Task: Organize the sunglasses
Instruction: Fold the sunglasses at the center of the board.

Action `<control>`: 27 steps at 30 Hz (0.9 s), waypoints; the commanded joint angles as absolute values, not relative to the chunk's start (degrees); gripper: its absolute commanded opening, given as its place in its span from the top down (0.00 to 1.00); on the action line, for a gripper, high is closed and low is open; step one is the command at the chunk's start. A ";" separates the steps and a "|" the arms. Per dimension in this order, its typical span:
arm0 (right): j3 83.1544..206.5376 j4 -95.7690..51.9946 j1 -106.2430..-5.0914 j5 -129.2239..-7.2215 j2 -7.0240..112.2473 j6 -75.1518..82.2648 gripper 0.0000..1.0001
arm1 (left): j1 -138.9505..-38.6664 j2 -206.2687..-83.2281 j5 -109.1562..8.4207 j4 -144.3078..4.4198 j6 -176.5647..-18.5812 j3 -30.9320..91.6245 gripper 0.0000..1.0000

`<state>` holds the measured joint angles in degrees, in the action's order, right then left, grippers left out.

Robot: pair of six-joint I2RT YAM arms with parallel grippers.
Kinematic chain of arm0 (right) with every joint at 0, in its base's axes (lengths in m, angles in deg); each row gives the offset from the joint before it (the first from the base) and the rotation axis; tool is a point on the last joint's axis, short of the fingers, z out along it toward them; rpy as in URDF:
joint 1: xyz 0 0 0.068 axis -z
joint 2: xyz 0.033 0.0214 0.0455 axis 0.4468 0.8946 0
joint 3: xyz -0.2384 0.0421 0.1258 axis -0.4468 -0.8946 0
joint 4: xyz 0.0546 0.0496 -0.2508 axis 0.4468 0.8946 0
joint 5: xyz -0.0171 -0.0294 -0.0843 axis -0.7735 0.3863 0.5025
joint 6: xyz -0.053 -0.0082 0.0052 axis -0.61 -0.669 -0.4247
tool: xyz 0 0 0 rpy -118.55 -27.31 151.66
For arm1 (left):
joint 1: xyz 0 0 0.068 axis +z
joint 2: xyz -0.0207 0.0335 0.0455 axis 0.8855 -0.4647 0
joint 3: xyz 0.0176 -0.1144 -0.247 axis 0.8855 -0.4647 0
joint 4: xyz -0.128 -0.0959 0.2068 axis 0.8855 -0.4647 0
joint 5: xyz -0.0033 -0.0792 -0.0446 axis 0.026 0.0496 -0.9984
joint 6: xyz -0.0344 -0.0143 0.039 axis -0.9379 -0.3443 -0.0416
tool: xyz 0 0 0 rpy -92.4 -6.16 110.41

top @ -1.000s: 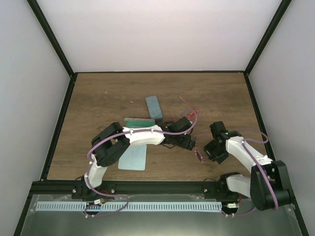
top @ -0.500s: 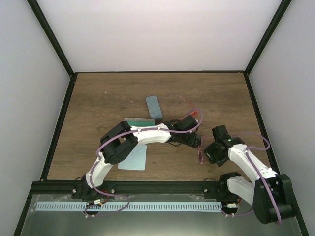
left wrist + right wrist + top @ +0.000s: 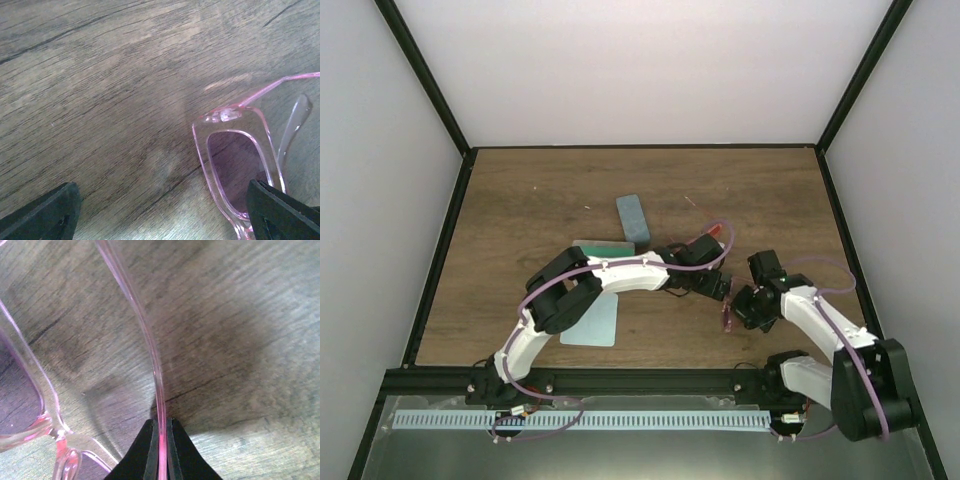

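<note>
The wooden table (image 3: 520,200) carries all items. The pale teal cloth (image 3: 592,322) lies near the front edge, under the left arm. The left gripper (image 3: 160,215) is low over the table, jaws spread wide and empty, beside the pink sunglasses (image 3: 235,165). The right gripper (image 3: 161,450) is pinched tight on one temple arm of that pair, right of centre. The red-orange sunglasses (image 3: 716,231) lie just behind the left gripper.

Pink sunglasses (image 3: 235,165) beside wide-spread claw (image 3: 165,210)
</note>
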<state>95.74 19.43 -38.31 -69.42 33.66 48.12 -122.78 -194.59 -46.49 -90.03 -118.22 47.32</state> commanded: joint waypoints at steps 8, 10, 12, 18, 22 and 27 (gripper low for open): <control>102.76 15.46 -38.89 -70.06 41.46 39.37 0.97 | -125.06 -198.19 -48.78 -92.47 -118.66 47.30 0.07; 103.01 14.05 -39.00 -71.32 42.41 38.38 0.97 | -125.07 -198.25 -48.87 -92.60 -118.61 47.30 0.07; 103.48 12.93 -39.26 -72.05 43.49 37.55 0.95 | -125.08 -198.28 -48.87 -92.68 -118.52 47.30 0.07; 106.66 13.31 -39.62 -70.57 44.61 36.69 0.89 | -125.07 -197.76 -47.63 -93.70 -118.00 46.75 0.07; 109.01 13.22 -39.63 -70.96 45.81 36.25 0.89 | -125.00 -196.36 -46.13 -94.31 -116.51 45.62 0.07; 110.92 13.65 -40.12 -71.05 48.88 35.81 0.74 | -123.95 -193.41 -43.67 -95.50 -116.36 42.38 0.07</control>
<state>106.62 17.70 -38.81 -68.09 47.69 36.34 -123.41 -193.96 -43.47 -90.90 -117.02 46.36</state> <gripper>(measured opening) 0.195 0.926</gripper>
